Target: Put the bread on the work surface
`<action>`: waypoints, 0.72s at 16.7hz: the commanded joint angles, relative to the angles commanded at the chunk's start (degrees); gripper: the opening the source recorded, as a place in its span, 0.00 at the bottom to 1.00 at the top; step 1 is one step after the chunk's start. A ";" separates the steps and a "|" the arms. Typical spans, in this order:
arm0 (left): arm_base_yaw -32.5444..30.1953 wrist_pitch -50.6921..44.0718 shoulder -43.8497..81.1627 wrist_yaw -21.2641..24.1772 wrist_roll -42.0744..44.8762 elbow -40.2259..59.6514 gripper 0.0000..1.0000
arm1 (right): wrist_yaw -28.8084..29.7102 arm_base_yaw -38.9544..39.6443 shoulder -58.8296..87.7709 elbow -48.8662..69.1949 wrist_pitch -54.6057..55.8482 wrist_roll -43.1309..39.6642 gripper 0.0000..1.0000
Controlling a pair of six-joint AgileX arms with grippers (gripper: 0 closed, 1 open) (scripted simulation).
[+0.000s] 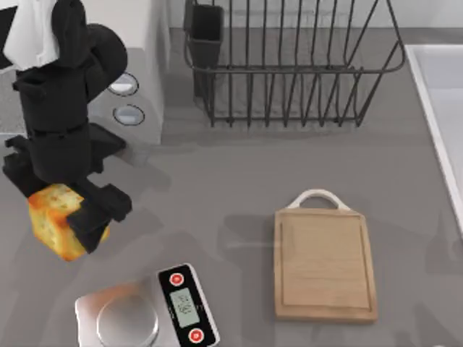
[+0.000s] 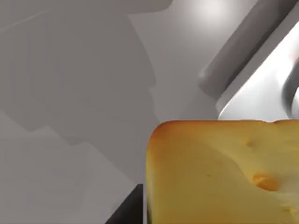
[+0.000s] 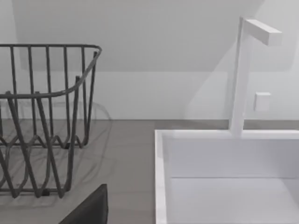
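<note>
ITEM: bread [image 1: 59,225] — golden-yellow chunk w/ toasted patches. Loc: well left of the cutting board [image 1: 325,264], just up-left of the scale [image 1: 148,309]. Looks lifted off the table, though height can't be confirmed.

TOOL: left gripper [image 1: 72,217] — black fingers closed on either side of the bread, chunk pinched between them. Left wrist view: bread face [image 2: 224,172] sits close below the camera, scale edge [image 2: 261,93] beyond it.

TARGET: cutting board — light wood, grooved border, white loop handle at far end; top bare.

OTHER: dish rack [image 1: 289,65] up-left of board; sink [image 3: 233,182] to board's right. Right arm parked nr the sink; its fingers' state can't be told.

STEP (est.): grasp done, carry phase; placement not yet done.

NEXT (est.): move bread rightward to above board centre, passing clear of the scale; lower until it rests flat, then release.
</note>
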 joint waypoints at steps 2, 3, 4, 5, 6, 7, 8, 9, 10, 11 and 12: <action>-5.67 -3.16 2.05 0.55 -15.77 2.78 0.00 | 0.00 0.00 0.00 0.00 0.00 0.00 1.00; -8.43 -4.55 3.21 0.88 -23.86 4.40 0.00 | 0.00 0.00 0.00 0.00 0.00 0.00 1.00; -11.16 -5.85 4.43 1.23 -31.93 6.12 0.00 | 0.00 0.00 0.00 0.00 0.00 0.00 1.00; -13.79 -6.98 5.74 1.62 -39.80 8.02 0.00 | 0.00 0.00 0.00 0.00 0.00 0.00 1.00; -16.32 -7.93 7.12 2.03 -47.54 10.04 0.00 | 0.00 0.00 0.00 0.00 0.00 0.00 1.00; -18.76 -8.74 8.54 2.43 -55.24 12.16 0.00 | 0.00 0.00 0.00 0.00 0.00 0.00 1.00; -21.03 -9.30 10.00 2.83 -63.01 14.41 0.00 | 0.00 0.00 0.00 0.00 0.00 0.00 1.00; -23.15 -9.65 11.48 3.19 -70.81 16.74 0.00 | 0.00 0.00 0.00 0.00 0.00 0.00 1.00; -25.15 -9.84 12.96 3.52 -78.56 19.11 0.00 | 0.00 0.00 0.00 0.00 0.00 0.00 1.00; -26.96 -9.79 14.43 3.79 -86.07 21.54 0.00 | 0.00 0.00 0.00 0.00 0.00 0.00 1.00; -28.58 -9.59 15.90 3.99 -93.26 23.98 0.00 | 0.00 0.00 0.00 0.00 0.00 0.00 1.00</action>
